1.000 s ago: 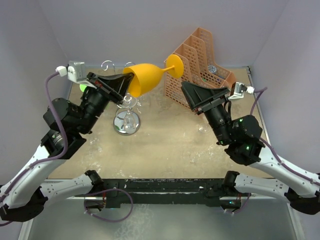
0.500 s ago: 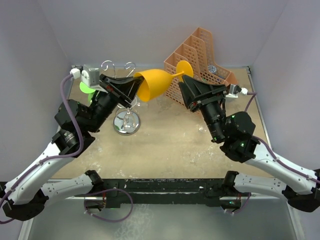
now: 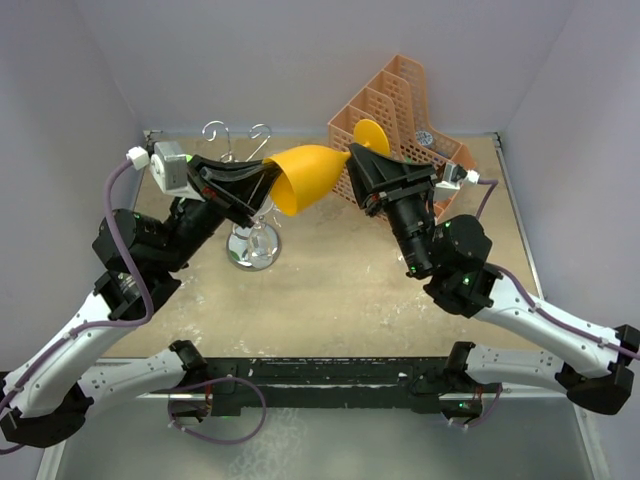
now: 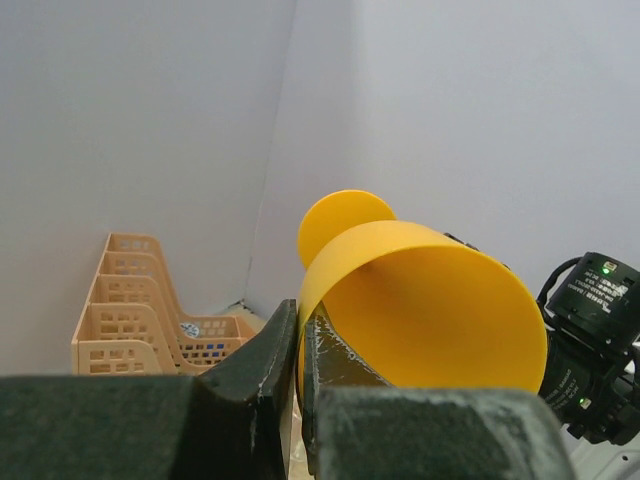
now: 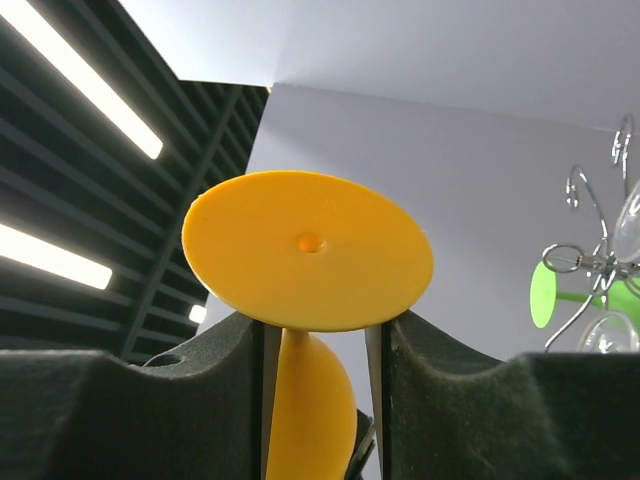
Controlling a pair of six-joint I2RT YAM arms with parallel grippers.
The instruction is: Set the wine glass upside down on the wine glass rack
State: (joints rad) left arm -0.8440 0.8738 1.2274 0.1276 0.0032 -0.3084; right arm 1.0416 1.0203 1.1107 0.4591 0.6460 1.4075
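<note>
The wine glass (image 3: pixel 305 178) is held sideways in mid-air near the rack (image 3: pixel 250 248), its rim pinched by the left claw (image 3: pixel 268 178). The stem is straddled, not yet clamped, by the right claw (image 3: pixel 358 166). If the rim is released early, the glass may be dropped.

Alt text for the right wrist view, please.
The round foot of an orange plastic wine glass faces the camera, its stem between the parted fingers of the right end effector. A silver wire glass rack shows at right.

Wine glass (image 5: pixel 308 265) stem between fingers (image 5: pixel 185 400) — foot uppermost
</note>
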